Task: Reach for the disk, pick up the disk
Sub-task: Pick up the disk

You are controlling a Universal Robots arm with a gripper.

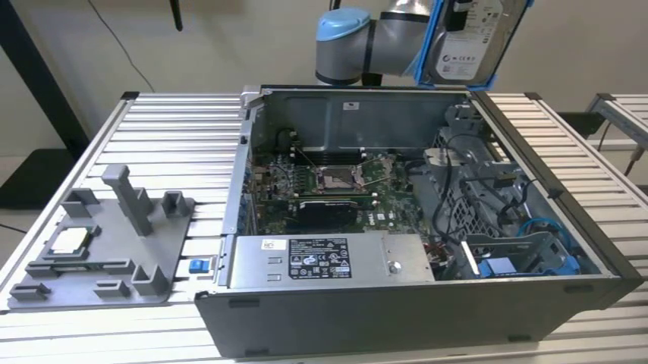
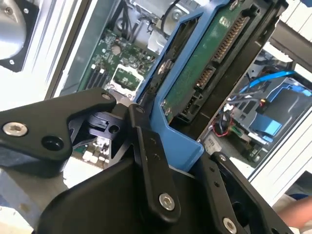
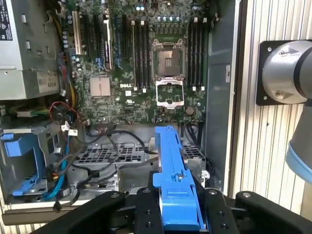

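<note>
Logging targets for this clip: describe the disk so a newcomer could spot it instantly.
Start at the open computer case on the slatted table, then look above its rear wall. There the gripper holds the disk on edge, high in the air. Its bright blue bracket and white label distinguish it from the long grey box inside.

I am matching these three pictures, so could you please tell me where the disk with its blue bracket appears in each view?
Exterior view: the disk is at the top edge, held up above the open computer case, label facing the camera.
Second wrist view: it runs from the centre to the top, circuit-board side showing, in the end effector.
First wrist view: edge-on, bottom centre.
Shared landmark: the motherboard's processor socket.
</note>
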